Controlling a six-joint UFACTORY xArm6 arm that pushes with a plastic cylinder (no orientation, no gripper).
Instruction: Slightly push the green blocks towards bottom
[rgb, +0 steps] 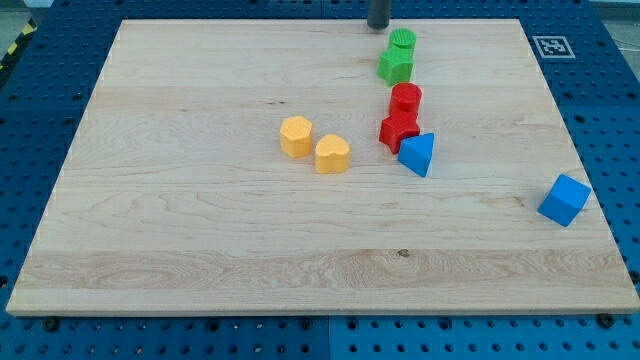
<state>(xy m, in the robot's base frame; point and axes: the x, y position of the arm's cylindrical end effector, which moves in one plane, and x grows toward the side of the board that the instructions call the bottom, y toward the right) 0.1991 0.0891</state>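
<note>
The green cylinder (403, 40) and the green star block (395, 66) sit together near the view's top edge of the wooden board (200, 230), right of the middle; the star lies at about 7 o'clock from the cylinder and they appear to touch. My tip (378, 27) is the lower end of a plain dark rod with nothing to open or close, and it holds nothing. It stands at about 10 o'clock from the green cylinder, just beside it, with a thin strip of board showing between them; whether it touches is hard to tell. The star block is at roughly 5 o'clock from my tip.

At 6 o'clock from the green pair come a red cylinder (405, 98) and a red star block (398, 130), close together. A blue triangular block (418, 154) rests against the red star's 4 o'clock side. Two yellow blocks lie at 9 o'clock from the red ones: a yellow hexagon block (296, 136) and a yellow heart block (332, 154). A blue cube (564, 199) sits well apart, near the board's 3 o'clock edge.
</note>
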